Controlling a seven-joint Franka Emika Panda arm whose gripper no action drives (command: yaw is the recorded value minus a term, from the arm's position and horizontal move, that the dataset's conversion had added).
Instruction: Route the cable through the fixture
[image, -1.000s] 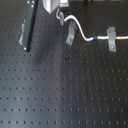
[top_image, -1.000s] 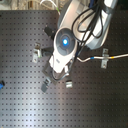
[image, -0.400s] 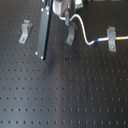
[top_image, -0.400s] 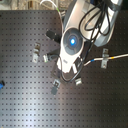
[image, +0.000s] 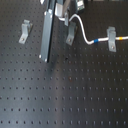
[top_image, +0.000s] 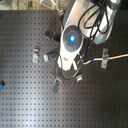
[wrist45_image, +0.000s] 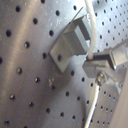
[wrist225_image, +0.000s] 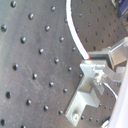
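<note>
The near part of the board (image: 65, 95) in the first exterior view holds nothing but its rows of holes, so there is free room on this side. Further back stand three clips in a line: one (image: 24, 31) toward the first exterior view's left, one in the middle (image: 70, 34), and one (image: 111, 38) toward the first exterior view's right edge. The cable (image: 90, 39) already passes through the right clip, where its blue band and yellow mark lie just beside the slot, and from there it curves up over the middle clip to the gripper (image: 64, 11) just behind that clip. A long dark bar (image: 46, 35) hangs down just beside the middle clip. In the first wrist view the cable (wrist45_image: 90, 30) runs close past the clip (wrist45_image: 74, 41), touching or nearly touching its top, and a finger (wrist45_image: 107, 59) is near it. I judge that the gripper is closed on the cable, but the pictures do not show the fingertips clearly, so I cannot tell for sure. The step in hand seems to be bringing the cable to the middle clip. The next move calls for lowering the cable exactly into the slot, without pushing the clip or the bar. The left clip stands well apart, with open board between.
</note>
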